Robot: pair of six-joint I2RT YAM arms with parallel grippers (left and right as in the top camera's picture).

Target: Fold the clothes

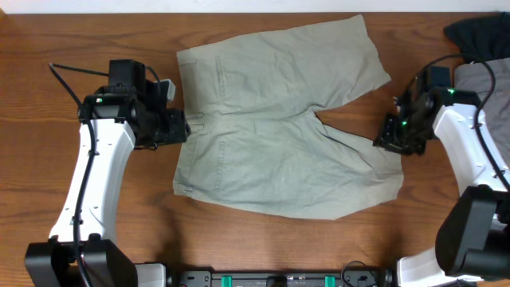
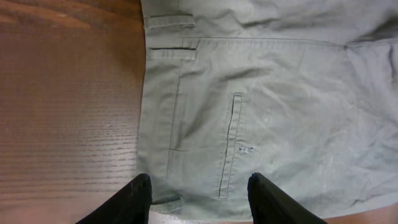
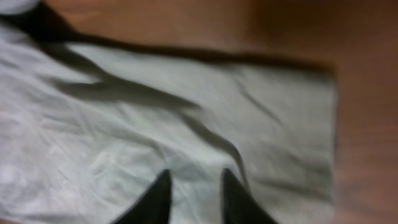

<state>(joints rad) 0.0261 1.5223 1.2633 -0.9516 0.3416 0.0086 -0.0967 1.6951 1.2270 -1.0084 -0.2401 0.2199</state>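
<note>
The khaki-green shorts (image 1: 279,119) lie flat on the wooden table, waistband to the left and both legs pointing right. My left gripper (image 1: 177,126) is at the middle of the waistband edge. In the left wrist view it stands open (image 2: 199,193), its fingers spread over the waistband, near a welt pocket (image 2: 230,143). My right gripper (image 1: 392,137) is at the hem of the near leg. In the blurred right wrist view its fingertips (image 3: 196,186) are narrowly apart over the wrinkled fabric (image 3: 155,124), with cloth showing between them.
A grey garment (image 1: 486,80) and a black garment (image 1: 478,36) lie at the back right corner, close behind the right arm. Bare wood (image 1: 48,32) surrounds the shorts on the left and front.
</note>
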